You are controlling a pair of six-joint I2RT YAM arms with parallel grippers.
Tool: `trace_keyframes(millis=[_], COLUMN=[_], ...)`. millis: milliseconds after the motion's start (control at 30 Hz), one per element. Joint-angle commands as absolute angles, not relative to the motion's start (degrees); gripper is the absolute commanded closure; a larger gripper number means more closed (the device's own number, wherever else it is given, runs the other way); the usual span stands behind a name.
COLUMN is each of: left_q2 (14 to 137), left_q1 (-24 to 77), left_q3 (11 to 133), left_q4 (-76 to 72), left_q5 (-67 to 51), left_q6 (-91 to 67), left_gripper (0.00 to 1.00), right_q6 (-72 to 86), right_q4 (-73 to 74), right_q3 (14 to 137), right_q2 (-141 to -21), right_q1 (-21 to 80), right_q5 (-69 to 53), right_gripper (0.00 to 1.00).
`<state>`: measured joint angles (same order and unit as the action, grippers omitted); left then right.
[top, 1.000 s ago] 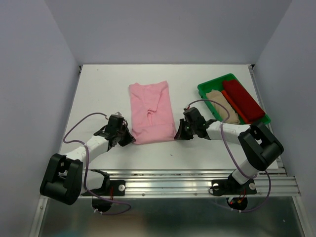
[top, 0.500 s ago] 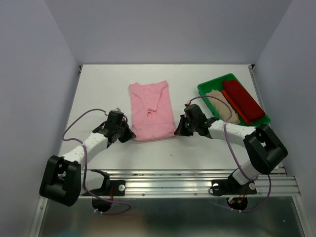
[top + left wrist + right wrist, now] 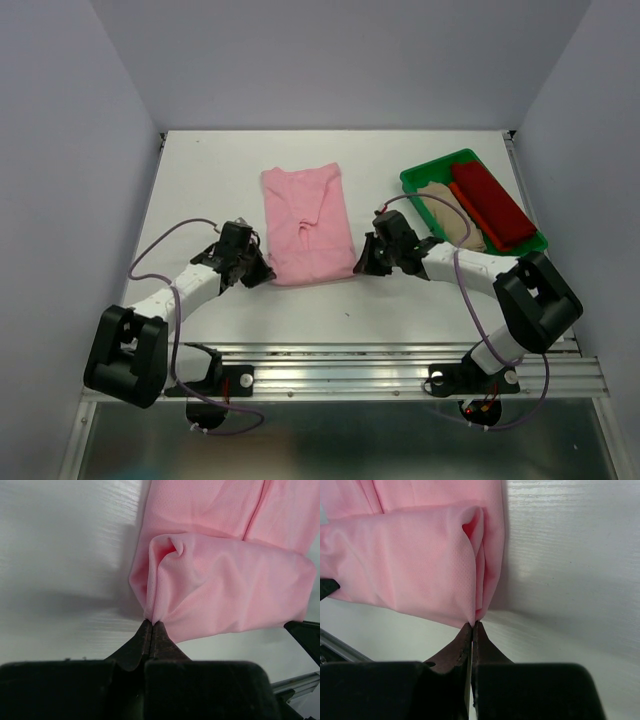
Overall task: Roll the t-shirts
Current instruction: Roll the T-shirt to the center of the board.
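A light pink t-shirt (image 3: pixel 306 225) lies folded lengthwise in the middle of the white table, its near hem turned over into a first fold. My left gripper (image 3: pixel 262 274) is shut on the near left corner of that fold (image 3: pixel 150 616). At the near right corner (image 3: pixel 476 616) my right gripper (image 3: pixel 360 266) is shut on the pink cloth too. Both corners are lifted slightly off the table. A dark red t-shirt (image 3: pixel 492 205) and a beige t-shirt (image 3: pixel 447 217) lie rolled in the green tray.
The green plastic tray (image 3: pixel 417 176) stands at the back right of the table (image 3: pixel 200 180). Grey walls close in the left, right and far sides. A metal rail (image 3: pixel 380 370) with the arm bases runs along the near edge.
Both grippers have carried the pink shirt's near hem a little away from the near edge, over the shirt, so the visible length is shorter. The grips have not changed.
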<state>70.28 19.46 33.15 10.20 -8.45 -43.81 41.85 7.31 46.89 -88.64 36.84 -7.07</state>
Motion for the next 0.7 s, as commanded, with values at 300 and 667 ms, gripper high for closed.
trace_keyframes(millis=[300, 667], left_q2=[70.9, 65.0], left_q1=[19.2, 19.3], left_q3=[32.8, 28.9], left_q4=[7.1, 9.1], left_q5=[-8.7, -6.2], left_q6=[-42.1, -47.1], left_gripper=[0.44, 0.55], right_q6=[43.2, 43.0], right_q4=[3.6, 3.6], right_q3=[46.5, 47.5], right_q2=[-91.0, -91.5], right_q1=[37.3, 37.3], right_q5=[-6.8, -7.1], right_gripper=[0.99, 0.99])
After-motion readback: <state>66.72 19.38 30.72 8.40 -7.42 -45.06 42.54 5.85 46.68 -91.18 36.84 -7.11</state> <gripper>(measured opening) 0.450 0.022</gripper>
